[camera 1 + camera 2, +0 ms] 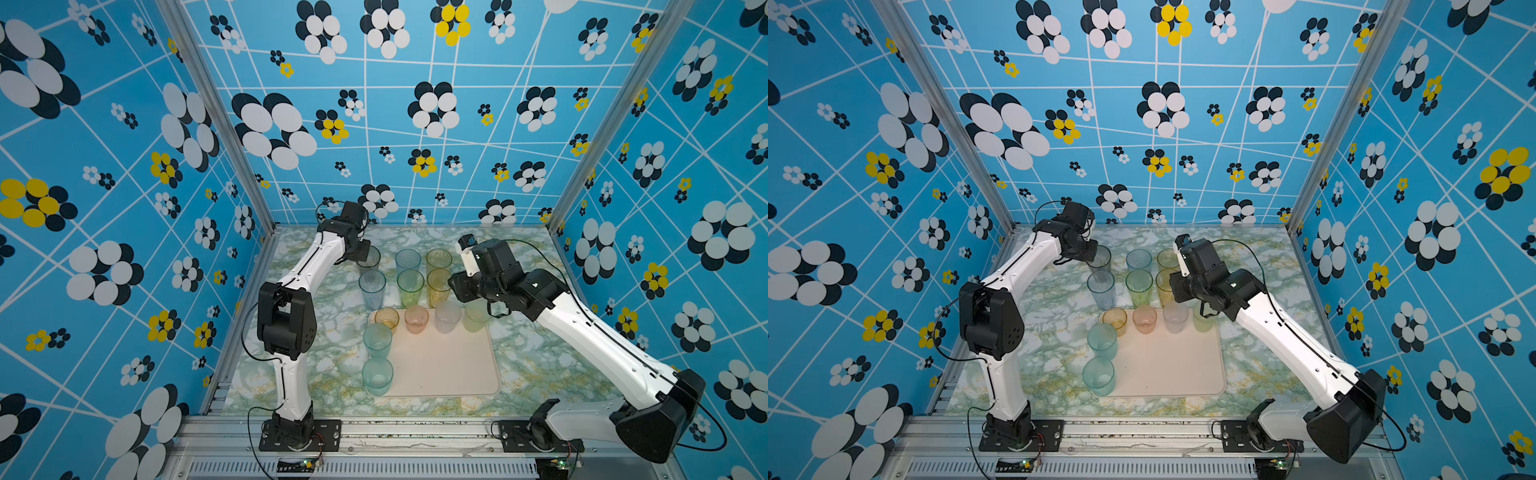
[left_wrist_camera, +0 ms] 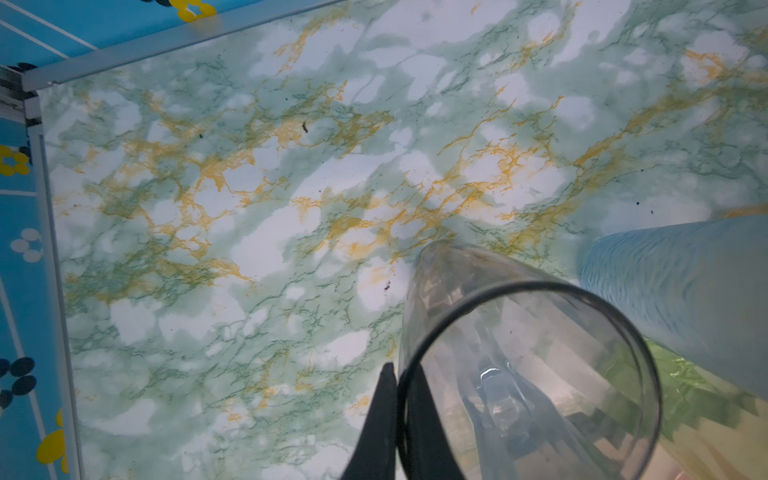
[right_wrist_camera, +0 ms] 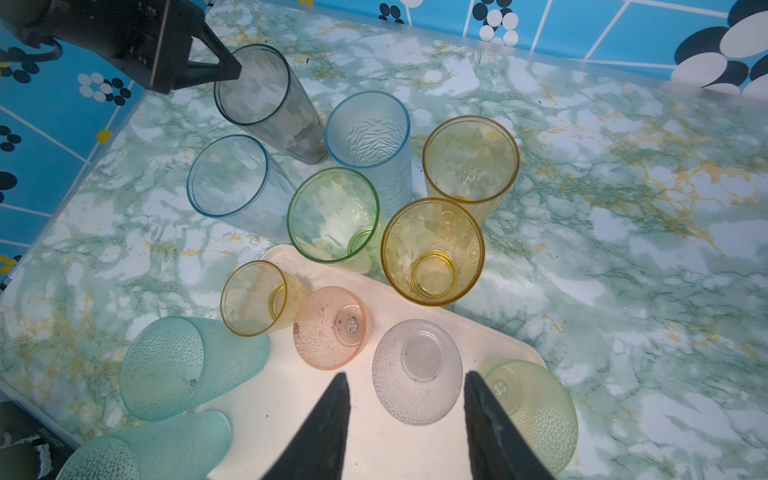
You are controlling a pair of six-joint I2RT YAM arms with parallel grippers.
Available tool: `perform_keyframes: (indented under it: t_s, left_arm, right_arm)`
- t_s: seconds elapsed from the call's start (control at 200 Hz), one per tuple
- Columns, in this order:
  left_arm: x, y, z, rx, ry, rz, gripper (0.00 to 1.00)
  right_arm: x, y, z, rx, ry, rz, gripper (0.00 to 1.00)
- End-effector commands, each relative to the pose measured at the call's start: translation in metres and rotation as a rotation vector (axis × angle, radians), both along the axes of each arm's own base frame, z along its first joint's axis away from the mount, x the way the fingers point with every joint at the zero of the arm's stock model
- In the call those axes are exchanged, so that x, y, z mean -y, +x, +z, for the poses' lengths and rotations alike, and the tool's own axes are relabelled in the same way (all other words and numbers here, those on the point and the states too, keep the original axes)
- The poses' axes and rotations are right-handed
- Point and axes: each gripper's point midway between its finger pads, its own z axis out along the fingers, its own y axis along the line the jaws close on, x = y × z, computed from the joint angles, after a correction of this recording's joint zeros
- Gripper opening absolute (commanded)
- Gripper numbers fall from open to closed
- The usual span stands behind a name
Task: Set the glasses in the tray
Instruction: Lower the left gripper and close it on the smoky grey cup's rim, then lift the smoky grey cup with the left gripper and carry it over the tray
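Left pincer [image 2: 401, 374] clenched on the upright grey glass's [image 3: 270, 99] rim, beyond the tray's [image 1: 457, 374] far left corner; right pincer [image 3: 406, 376] released.

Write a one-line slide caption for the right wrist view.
Open right gripper above the tray; left gripper pinches the grey glass by its rim.

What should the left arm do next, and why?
Probably lift straight up. The left gripper is shut on the grey tumbler's rim, one finger inside, one outside, while it seems to stand on the table with a blue tumbler close beside; rising first should clear it before heading to the tray.
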Motion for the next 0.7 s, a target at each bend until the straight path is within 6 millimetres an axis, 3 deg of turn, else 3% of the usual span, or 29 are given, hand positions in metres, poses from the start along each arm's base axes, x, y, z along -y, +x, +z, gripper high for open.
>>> perform_keyframes:
  t_s: [0.0, 0.08, 0.155, 0.285, 0.455, 0.585, 0.695]
  left_arm:
    - [-0.007, 0.005, 0.054, 0.153, -0.009, 0.010, 0.00]
    - [-0.007, 0.005, 0.065, 0.177, -0.014, 0.005, 0.00]
    - [-0.008, -0.004, 0.094, 0.225, -0.032, -0.004, 0.00]
    - [-0.002, -0.031, 0.130, 0.252, -0.074, -0.050, 0.00]
    - [0.014, -0.086, 0.177, 0.309, -0.082, -0.149, 0.00]
    - [0.037, -0.131, 0.211, 0.366, -0.083, -0.249, 0.00]
    - [0.056, -0.168, 0.225, 0.371, -0.091, -0.342, 0.00]
  right_arm:
    - [0.000, 0.001, -0.009, -0.017, 0.019, -0.012, 0.47]
    - [0.001, 0.001, -0.010, -0.015, 0.017, -0.020, 0.47]
    - [0.007, 0.002, -0.011, -0.009, 0.008, -0.040, 0.47]
    - [0.025, 0.003, -0.014, 0.003, -0.001, -0.102, 0.46]
    - [0.052, -0.002, -0.017, -0.003, 0.031, -0.187, 0.46]
    - [0.058, -0.008, -0.015, -0.003, 0.040, -0.203, 0.46]
    - [0.061, -0.012, -0.010, 0.004, 0.049, -0.212, 0.46]
